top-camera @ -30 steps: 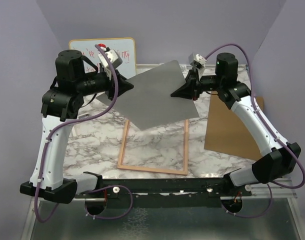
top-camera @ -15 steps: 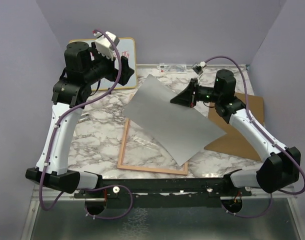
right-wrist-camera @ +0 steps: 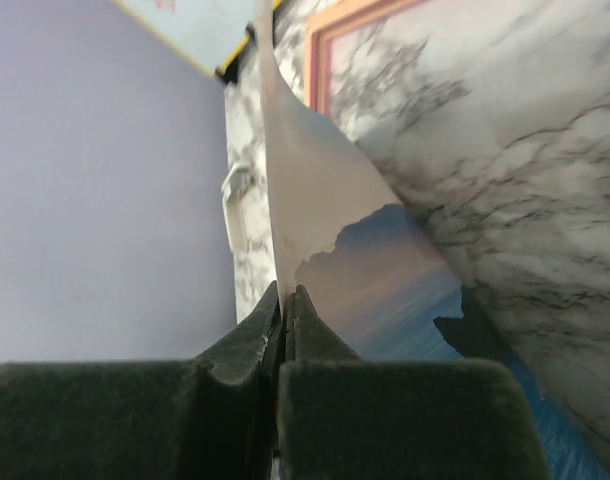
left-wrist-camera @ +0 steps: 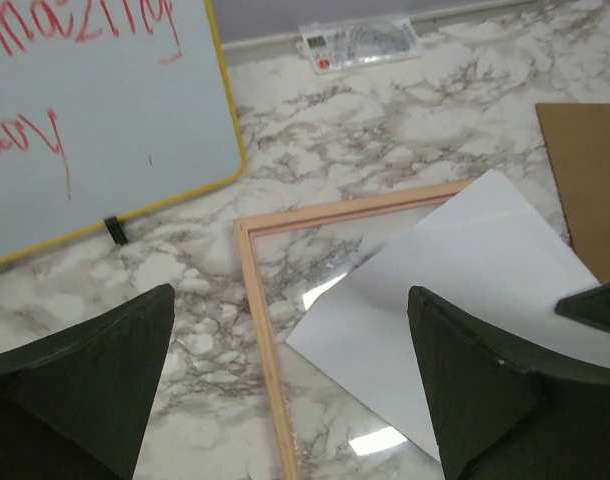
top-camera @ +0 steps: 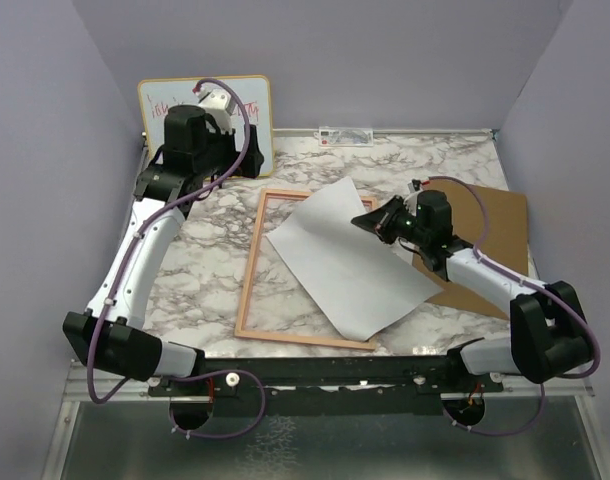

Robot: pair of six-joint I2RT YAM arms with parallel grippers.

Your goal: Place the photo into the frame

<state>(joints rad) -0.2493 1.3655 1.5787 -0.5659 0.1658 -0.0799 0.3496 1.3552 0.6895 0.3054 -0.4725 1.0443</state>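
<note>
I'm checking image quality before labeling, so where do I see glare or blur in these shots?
Left wrist view: two bright reflections on the pane of the frame, and the dark fingers in the foreground are soft. Right wrist view: the photo sits near the lens and looks blurred. Top view: even light, no obvious glare.

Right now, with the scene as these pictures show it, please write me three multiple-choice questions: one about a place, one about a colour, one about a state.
1. Where does the brown backing board lie, relative to the frame?
A. inside it
B. to its right, flat on the marble table
C. behind it, leaning on the wall

2. Which colour is the side of the photo that faces up?
A. blue
B. brown
C. white

3. How is the right pincer?
A. shut on the photo's edge
B. open, holding nothing
C. shut on the backing board

Answers:
1 B: the top view shows it on the marble beyond the frame's right side.
2 C: the plain reverse is up.
3 A: the right wrist view shows both fingers pressed on the paper.
</note>
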